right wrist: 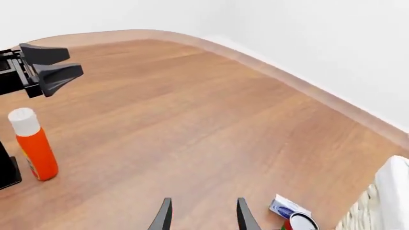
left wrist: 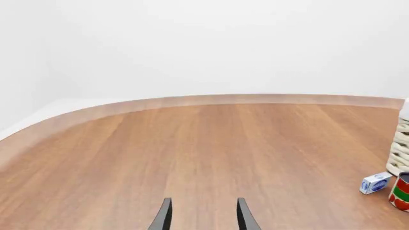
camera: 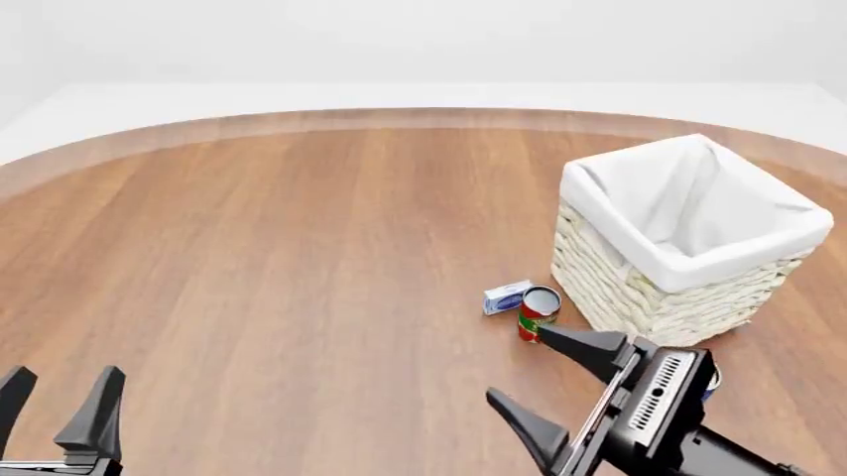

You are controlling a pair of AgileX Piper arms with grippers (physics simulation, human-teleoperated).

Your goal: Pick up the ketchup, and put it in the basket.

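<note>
Ketchup (right wrist: 33, 146) stands upright on the table (camera: 304, 258) at the left edge of the right wrist view, untouched; it's out of sight in the front view. Basket (camera: 688, 248) sits right of centre in the front view, can (camera: 537, 312) and small box (camera: 506, 297) at its lower-left corner. Left gripper (camera: 60, 402) at lower left, fingers apart, holding nothing. Right gripper (camera: 556, 382) at lower right, fingers spread wide, also holding nothing.

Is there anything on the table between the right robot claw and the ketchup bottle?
No. In the right wrist view, only bare wooden table lies between the right gripper and the ketchup. The left gripper hangs beyond the bottle, not between.
</note>
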